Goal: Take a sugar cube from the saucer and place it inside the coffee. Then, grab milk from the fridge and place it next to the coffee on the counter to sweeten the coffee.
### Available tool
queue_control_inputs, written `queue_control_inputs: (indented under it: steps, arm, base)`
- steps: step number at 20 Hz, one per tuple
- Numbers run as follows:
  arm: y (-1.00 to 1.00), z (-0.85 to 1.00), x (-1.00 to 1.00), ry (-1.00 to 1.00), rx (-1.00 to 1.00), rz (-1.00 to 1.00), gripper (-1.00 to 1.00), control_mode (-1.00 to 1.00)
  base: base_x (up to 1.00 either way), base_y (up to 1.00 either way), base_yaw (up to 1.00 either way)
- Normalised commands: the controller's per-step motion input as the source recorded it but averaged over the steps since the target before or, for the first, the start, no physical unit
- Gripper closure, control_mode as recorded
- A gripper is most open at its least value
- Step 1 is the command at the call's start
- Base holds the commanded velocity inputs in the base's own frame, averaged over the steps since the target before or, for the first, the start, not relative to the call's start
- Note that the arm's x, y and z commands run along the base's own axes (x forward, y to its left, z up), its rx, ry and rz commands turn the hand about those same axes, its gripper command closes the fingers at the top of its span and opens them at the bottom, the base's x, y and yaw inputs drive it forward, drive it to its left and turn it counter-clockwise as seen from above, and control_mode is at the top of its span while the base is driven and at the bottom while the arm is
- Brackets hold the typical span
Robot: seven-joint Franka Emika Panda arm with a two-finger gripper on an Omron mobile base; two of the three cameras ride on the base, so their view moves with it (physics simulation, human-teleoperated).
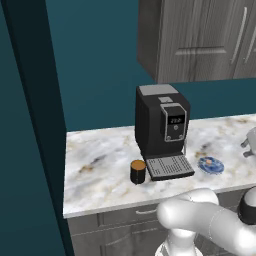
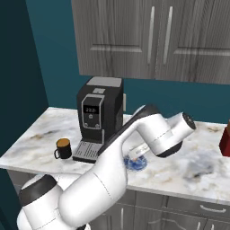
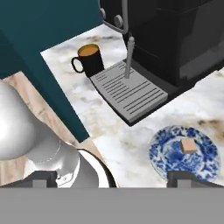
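Observation:
A tan sugar cube point(image 3: 189, 145) lies on the blue patterned saucer point(image 3: 162, 154), on the marble counter point(image 3: 109, 131) just right of the coffee machine's drip tray. The coffee point(image 3: 89, 59), a black cup with an orange-brown surface, stands left of that tray; it also shows in the base views point(image 1: 138, 171) point(image 2: 63, 148). My gripper point(image 3: 116, 178) hovers above the counter near the saucer, open wide with nothing between its fingertips point(image 3: 187, 176). The saucer point(image 2: 137, 165) peeks out from behind my forearm. The milk and the fridge are out of view.
A big black coffee machine point(image 1: 161, 125) stands at the back between cup and saucer, its steam wand point(image 3: 129, 57) hanging over the grey drip tray point(image 3: 129, 94). Dark grey wall cabinets point(image 2: 152, 36) hang above. A red object point(image 2: 225, 140) sits at the far right. A teal wall panel point(image 1: 30, 125) bounds the counter's left end.

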Motion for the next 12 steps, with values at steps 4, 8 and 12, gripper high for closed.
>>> queue_control_inputs:
  steps: [4,8,12]
  arm:
    - [-0.03,-0.63,0.26,-0.15,0.16,0.14,-1.00,-1.00]
    - [0.12,-0.40,0.45,-0.05,0.02,0.01,-1.00,-1.00]
    - [0.25,-0.54,0.58,0.00,0.00,0.00,-1.00,-1.00]
  base:
    - [0.00,0.00,0.00]
    - [0.00,0.00,0.00]
    - [0.00,0.00,0.00]
